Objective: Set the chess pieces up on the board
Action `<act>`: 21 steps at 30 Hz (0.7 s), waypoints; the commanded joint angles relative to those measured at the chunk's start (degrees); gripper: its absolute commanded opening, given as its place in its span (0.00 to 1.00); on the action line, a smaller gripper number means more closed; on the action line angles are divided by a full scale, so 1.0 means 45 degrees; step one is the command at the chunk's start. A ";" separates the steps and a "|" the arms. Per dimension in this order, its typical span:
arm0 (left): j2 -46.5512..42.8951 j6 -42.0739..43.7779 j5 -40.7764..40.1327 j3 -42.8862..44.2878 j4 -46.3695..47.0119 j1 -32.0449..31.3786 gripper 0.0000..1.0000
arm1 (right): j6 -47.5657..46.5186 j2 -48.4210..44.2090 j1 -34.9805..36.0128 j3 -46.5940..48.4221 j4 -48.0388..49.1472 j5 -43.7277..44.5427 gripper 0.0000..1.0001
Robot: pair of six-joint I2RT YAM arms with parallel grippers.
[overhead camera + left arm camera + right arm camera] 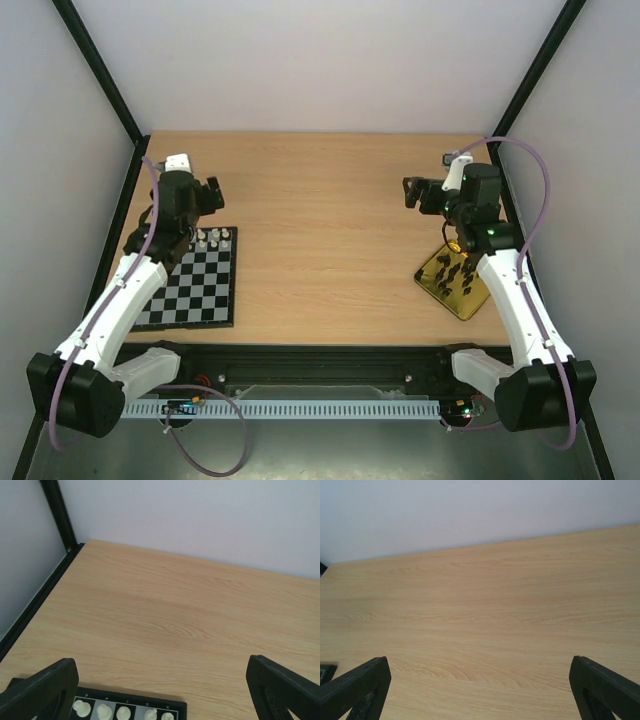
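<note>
— Fingers (45, 692) of the left tool (210, 192) fill both lower corners of my wrist feed, spread wide, with nothing between them. It's the same on the right tool (418, 192): jaws wide apart, bare counter (480, 610) ahead, nothing held.

— Where are the pieces from there?

— White chess pieces (120, 711) stand in a row just under and behind the left tool's fingertips, along the edge of the board (195, 285) nearest that tool. Black chess pieces (455, 268) are clustered on a gold tray (474, 303) behind and below the right tool, partly beneath its arm. I can't see them in that wrist feed at all.

— So what worries you?

— Three things, I reckon. Each piece is far smaller than a finger, so if I come down on the cluster I'd likely pinch two or flick neighbours off the tray. The tray looks shiny and light, and a finger catching its rim could skate it along the counter. On the left, dipping toward the board with the jaws this wide could sweep that white row over, since the pieces stand close together.

— And the carry?

— From the right tool, the board lies well apart, over on the left tool's side. A tiny piece gripped off-centre could twist out on the way across.
</note>
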 commanded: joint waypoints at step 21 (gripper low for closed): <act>0.1139 -0.5050 0.0876 -0.0383 -0.3433 0.6737 0.99 | -0.3273 0.2459 0.3078 -0.1739 -0.0119 -0.5473 0.97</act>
